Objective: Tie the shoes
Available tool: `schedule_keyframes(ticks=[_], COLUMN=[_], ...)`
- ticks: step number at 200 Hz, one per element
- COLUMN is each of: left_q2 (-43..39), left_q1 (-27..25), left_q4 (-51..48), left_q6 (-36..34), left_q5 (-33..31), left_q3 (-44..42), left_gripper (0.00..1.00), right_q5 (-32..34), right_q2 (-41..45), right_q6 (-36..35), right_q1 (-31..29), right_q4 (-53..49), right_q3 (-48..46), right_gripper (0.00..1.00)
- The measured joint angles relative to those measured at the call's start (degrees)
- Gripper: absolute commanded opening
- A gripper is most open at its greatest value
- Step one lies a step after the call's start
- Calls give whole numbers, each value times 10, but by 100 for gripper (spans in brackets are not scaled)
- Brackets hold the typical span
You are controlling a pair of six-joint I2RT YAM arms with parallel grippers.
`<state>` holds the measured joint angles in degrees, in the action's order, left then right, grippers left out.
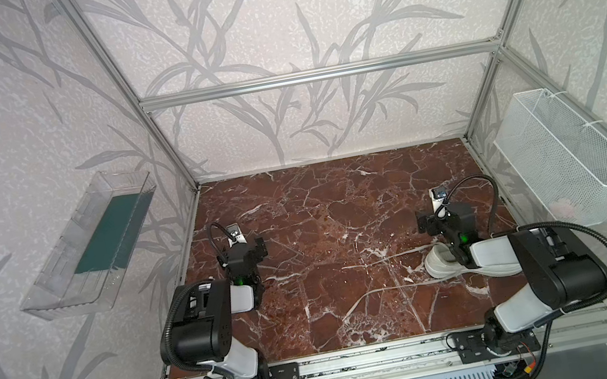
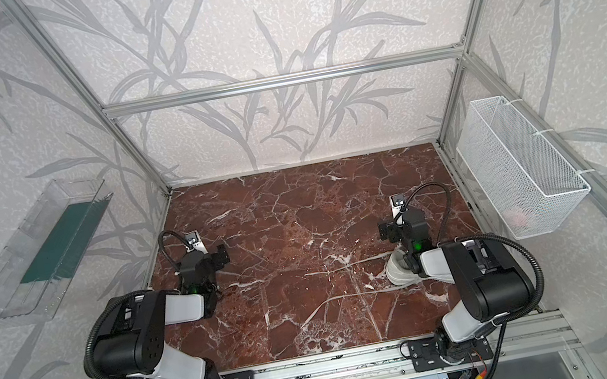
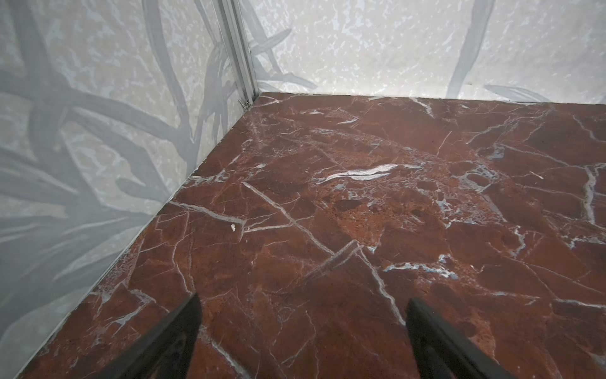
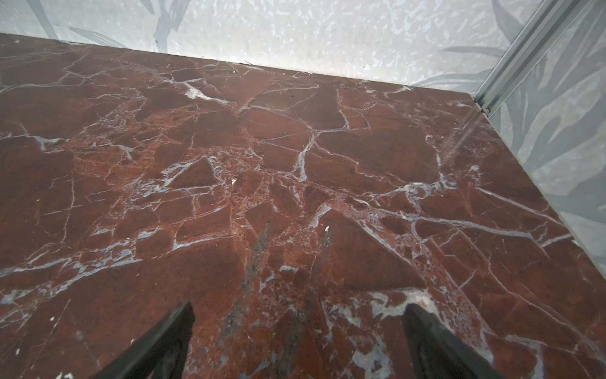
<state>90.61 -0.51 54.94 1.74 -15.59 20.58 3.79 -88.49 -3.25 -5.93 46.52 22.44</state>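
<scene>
Though right arm hides most of sneaker, left hand, right hand spread apart

Tabletop centre lies open; right arm overhangs the sneaker.

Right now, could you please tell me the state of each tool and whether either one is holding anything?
Left tool: open, holding nothing.
Right tool: open, holding nothing.
</scene>
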Motion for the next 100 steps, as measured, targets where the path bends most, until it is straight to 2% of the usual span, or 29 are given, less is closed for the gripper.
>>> schedule_keyframes(ticks=[100], left_q2=[0], left_q1=[0], left_q4=[0], left_q6=[0], left_q5=[0], left_q3=[0], left_gripper=[99], right_q5=[0], right_q2=[0], right_q6=[0], right_q1=[0], right_q4=[0], right_q3=[0], right_gripper=[99])
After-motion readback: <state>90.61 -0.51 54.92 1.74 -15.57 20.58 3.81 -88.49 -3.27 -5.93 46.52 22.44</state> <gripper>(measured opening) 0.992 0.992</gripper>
